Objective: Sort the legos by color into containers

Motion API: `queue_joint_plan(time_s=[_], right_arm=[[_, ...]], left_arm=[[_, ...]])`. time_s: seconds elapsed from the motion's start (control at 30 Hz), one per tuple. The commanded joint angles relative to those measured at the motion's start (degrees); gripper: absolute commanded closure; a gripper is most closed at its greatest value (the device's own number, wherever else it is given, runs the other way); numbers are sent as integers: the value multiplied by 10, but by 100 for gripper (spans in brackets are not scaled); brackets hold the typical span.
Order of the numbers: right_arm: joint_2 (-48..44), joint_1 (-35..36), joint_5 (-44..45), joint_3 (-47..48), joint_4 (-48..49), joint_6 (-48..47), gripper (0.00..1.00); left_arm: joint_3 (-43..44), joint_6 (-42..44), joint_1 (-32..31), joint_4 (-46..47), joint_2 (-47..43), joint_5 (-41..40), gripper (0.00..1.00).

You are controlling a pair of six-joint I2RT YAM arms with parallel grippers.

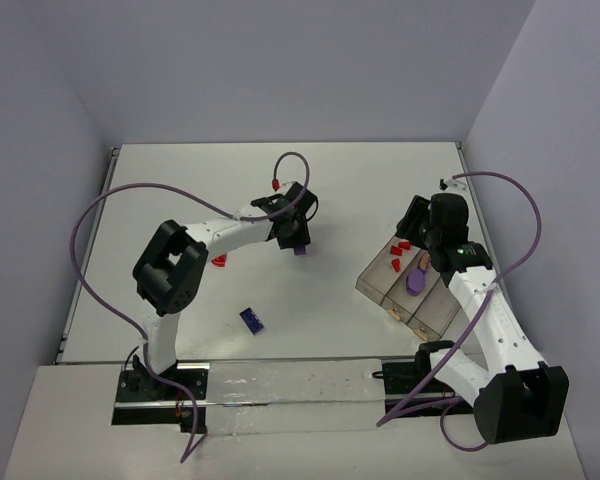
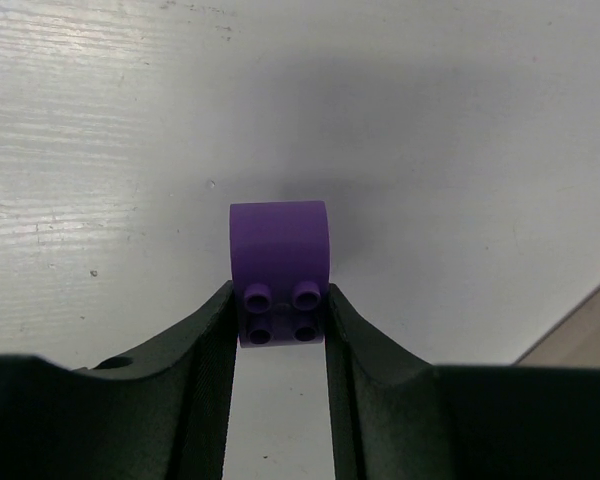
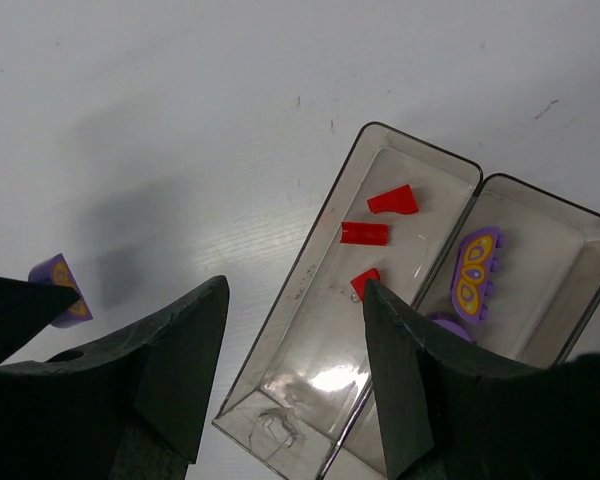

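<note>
White table (image 1: 360,190) boxed by pale grey walls (image 1: 280,70): left pincer (image 2: 278,300) clamps a purple brick (image 2: 278,245), right pincer (image 3: 295,290) stands apart above the tray (image 3: 425,143).

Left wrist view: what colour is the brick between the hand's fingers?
The brick is purple, studs toward the camera; left wrist view shows it best.

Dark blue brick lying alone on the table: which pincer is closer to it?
Left. The left pincer, gripping a purple brick, is a little beyond the dark blue brick. The right pincer hangs open over the tray, much farther off to the right.
</note>
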Motion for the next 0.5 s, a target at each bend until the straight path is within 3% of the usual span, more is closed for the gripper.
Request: queue_joint_plan(time_s=[0.0, 0.2, 0.3, 0.47], right_arm=[[-6, 5, 2, 16, 6, 0, 37], [0, 9, -1, 22, 5, 0, 37], [3, 13, -4, 23, 4, 1, 37], [39, 106, 10, 38, 8, 5, 36]], left_arm=[[33, 7, -4, -21, 13, -14, 51], [35, 17, -5, -24, 13, -12, 25], [42, 24, -4, -29, 5, -16, 23], [51, 39, 27, -69, -64, -46, 24]])
